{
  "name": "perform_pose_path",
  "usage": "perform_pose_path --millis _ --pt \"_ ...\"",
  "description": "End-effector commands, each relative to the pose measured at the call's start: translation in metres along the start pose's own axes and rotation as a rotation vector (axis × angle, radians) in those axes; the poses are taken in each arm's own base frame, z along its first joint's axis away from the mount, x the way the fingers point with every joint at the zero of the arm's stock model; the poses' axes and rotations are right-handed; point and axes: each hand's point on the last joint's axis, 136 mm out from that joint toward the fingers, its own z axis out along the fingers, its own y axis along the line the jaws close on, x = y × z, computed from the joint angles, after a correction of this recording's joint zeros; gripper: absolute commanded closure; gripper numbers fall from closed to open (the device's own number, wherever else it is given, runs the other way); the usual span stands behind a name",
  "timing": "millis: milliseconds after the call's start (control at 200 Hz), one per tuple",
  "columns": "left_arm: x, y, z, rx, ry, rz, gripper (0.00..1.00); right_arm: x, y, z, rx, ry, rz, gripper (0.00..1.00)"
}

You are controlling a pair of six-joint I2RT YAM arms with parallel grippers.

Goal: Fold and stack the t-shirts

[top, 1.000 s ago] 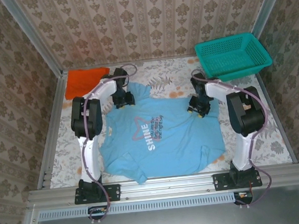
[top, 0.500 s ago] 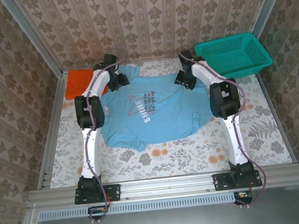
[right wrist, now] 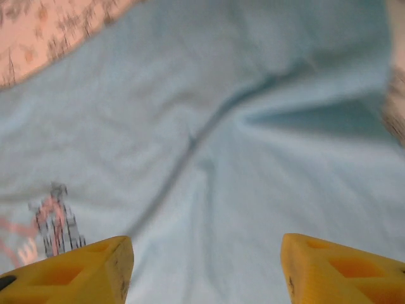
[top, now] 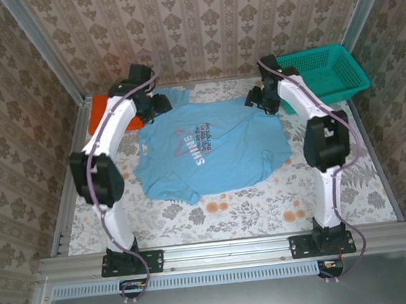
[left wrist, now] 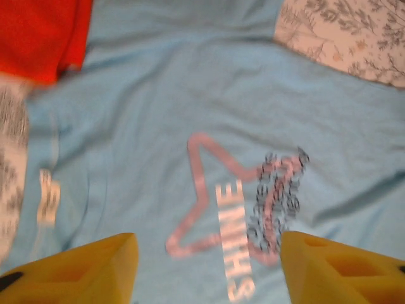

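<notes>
Light blue t-shirt [top: 211, 158] lies flat on the table [top: 265, 203], print [top: 201, 143] up.
Top external: left gripper [top: 157, 105] and right gripper [top: 259, 100] hang at its far corners, with the orange t-shirt [top: 98, 112] far left. Left wrist: jaws spread, empty, over the print. Right wrist: jaws spread over plain blue cloth.
</notes>
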Motion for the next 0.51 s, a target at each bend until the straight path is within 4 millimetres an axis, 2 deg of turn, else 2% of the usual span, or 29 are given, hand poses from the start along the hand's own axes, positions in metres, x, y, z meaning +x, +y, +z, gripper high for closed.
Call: perform_pose_path --millis 0,120,205,360,500 --pt "0.068 0.043 0.015 -0.125 0.142 -0.158 0.45 0.039 -0.034 -0.028 0.006 0.016 0.073 0.39" --pt "0.116 0.067 0.018 -0.127 0.170 -0.312 0.47 0.099 -0.064 -0.022 0.033 0.127 0.129 0.49" --pt "0.136 0.072 0.026 -0.105 0.185 -0.396 0.47 0.127 -0.082 -0.012 0.084 0.194 0.169 0.53" --pt "0.151 0.075 0.039 -0.158 0.229 -0.428 0.52 0.138 -0.085 0.005 0.149 0.236 0.149 0.54" --pt "0.157 0.063 0.051 -0.166 0.277 -0.447 0.52 0.137 -0.078 0.024 0.184 0.251 0.123 0.55"
